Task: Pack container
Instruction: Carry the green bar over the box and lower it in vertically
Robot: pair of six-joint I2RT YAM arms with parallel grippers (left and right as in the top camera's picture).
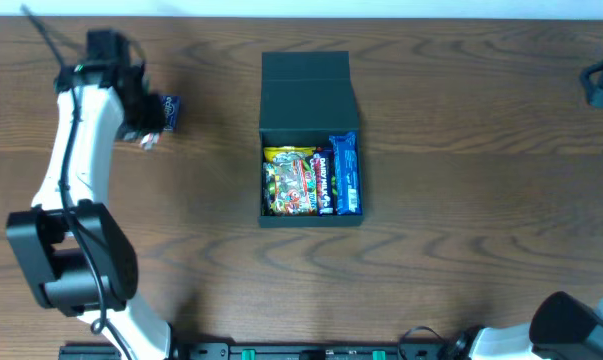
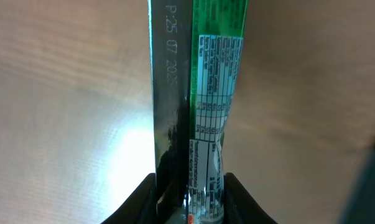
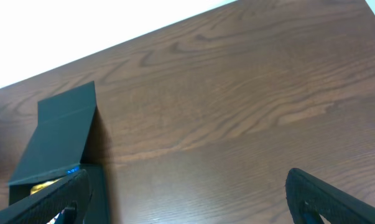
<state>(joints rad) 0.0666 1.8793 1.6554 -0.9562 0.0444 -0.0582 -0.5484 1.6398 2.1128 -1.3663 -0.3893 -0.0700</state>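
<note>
Fingers (image 2: 139,202) of the left gripper (image 2: 188,196) are sitting nearer than the wide-spread right gripper (image 3: 187,205) to the open container (image 1: 306,78), which is lying in the middle of the table (image 1: 461,250) at roughly three o'clock from them, and are pinching a green packet (image 2: 206,93) with its long axis running straight out.

Left arm (image 1: 69,150) had wht tube links w/ bulky blk rounded joint housings; thin blk cable ran alongside. Left gripper (image 2: 188,208) fingers (image 2: 141,202) were blk, smooth, curved. Right arm (image 1: 571,328) was same build: wht link, blk joint. Right gripper (image 3: 188,175) fingers (image 3: 327,196) were blk, matte, tapered.
</note>
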